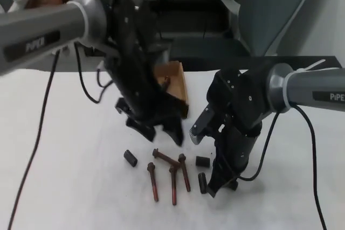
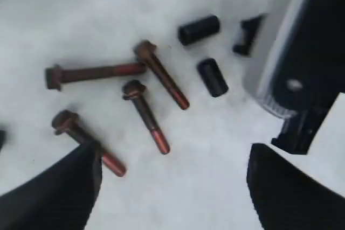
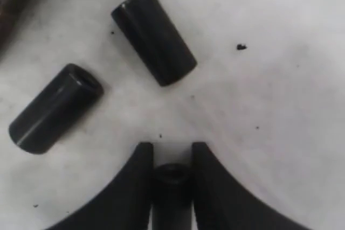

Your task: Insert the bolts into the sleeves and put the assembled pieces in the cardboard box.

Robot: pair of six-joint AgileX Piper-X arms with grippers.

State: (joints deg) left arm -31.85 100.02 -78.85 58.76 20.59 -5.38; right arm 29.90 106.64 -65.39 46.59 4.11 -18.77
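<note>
1. My right gripper [image 3: 171, 152] is clamped on a black sleeve [image 3: 171, 182], low over the white bench [image 3: 280, 95].
2. Two loose sleeves [image 3: 153, 36] lie near its fingertips.
3. My left gripper [image 2: 172, 187] hangs spread wide above four rusty bolts [image 2: 145, 114].
4. The cardboard box [image 1: 175, 79] sits beyond both.

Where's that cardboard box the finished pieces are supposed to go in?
In the high view, the cardboard box sits at the far middle of the bench, partly hidden behind the left arm, beyond the bolts lying nearer the camera.
</note>
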